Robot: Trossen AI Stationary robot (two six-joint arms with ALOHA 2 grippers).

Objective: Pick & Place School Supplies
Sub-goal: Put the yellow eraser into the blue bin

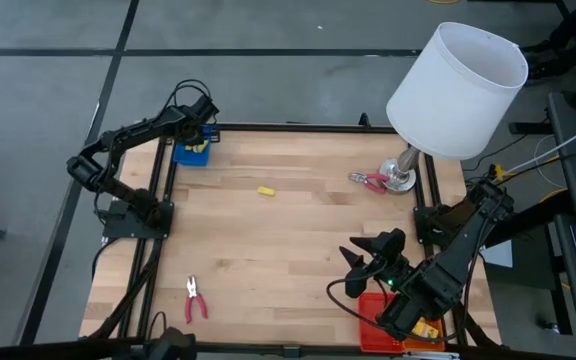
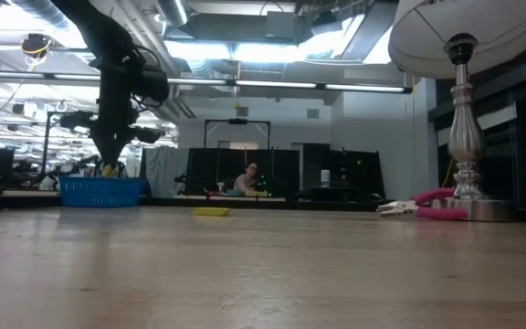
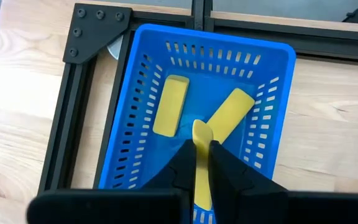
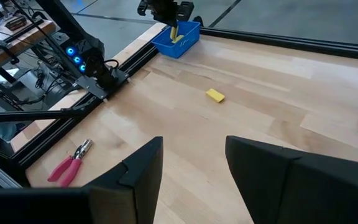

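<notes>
My left gripper [image 3: 202,152] hangs over the blue basket [image 3: 129,130] at the table's far left corner [image 1: 192,150], shut on a yellow packet [image 3: 202,149]. Two more yellow packets [image 3: 170,104] [image 3: 232,113] lie flat on the basket's floor. A small yellow piece [image 1: 265,190] lies on the table's far middle. One pair of red-handled pliers [image 1: 196,299] lies near the near left edge, another [image 1: 370,180] lies beside the lamp base. My right gripper [image 4: 194,155] is open and hovers above the near right of the table [image 1: 368,262]. My left gripper pinches the yellow packet between its two fingers [image 3: 225,163] from above, pointing down into the basket. The packet's free end [image 3: 201,132] sticks out beyond the fingertips, standing on edge above the basket's floor.
A white-shaded lamp [image 1: 456,90] stands at the far right on a silver base [image 1: 401,178]. A red tray [image 1: 376,325] with an orange item sits under the right arm at the near right corner. A black frame [image 1: 158,200] rims the table. A person [image 2: 247,178] sits far behind.
</notes>
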